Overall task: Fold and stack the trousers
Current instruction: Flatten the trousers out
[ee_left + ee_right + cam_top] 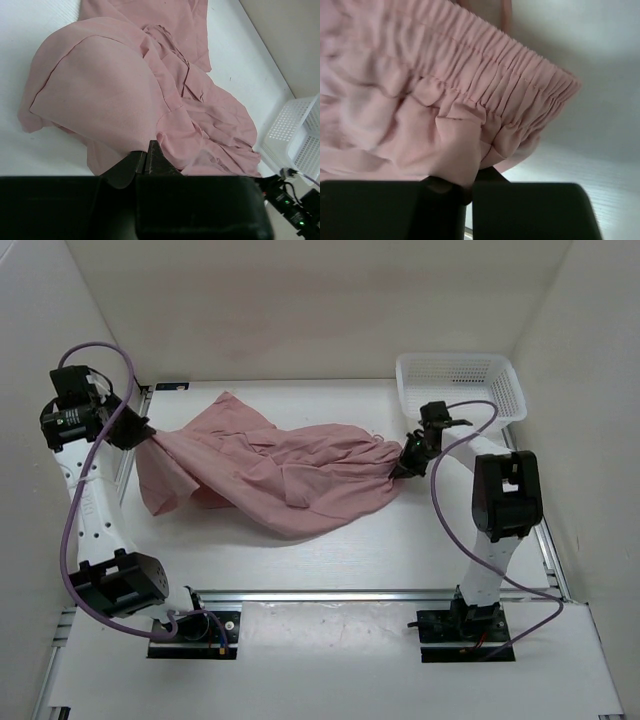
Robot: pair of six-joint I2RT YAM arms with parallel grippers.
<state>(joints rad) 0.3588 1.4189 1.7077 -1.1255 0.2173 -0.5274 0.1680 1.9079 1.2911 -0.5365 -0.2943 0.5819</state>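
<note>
The dusty-pink trousers lie crumpled across the middle of the white table, stretched between both arms. My left gripper is shut on the trousers' left end and holds it lifted off the table; in the left wrist view the fabric drapes away from the closed jaws of the left gripper. My right gripper is shut on the right end of the trousers. In the right wrist view the gathered elastic band bunches above the right gripper.
A white plastic mesh basket stands at the back right, just behind the right arm; it also shows in the left wrist view. White walls enclose the table on three sides. A metal rail runs along the near edge.
</note>
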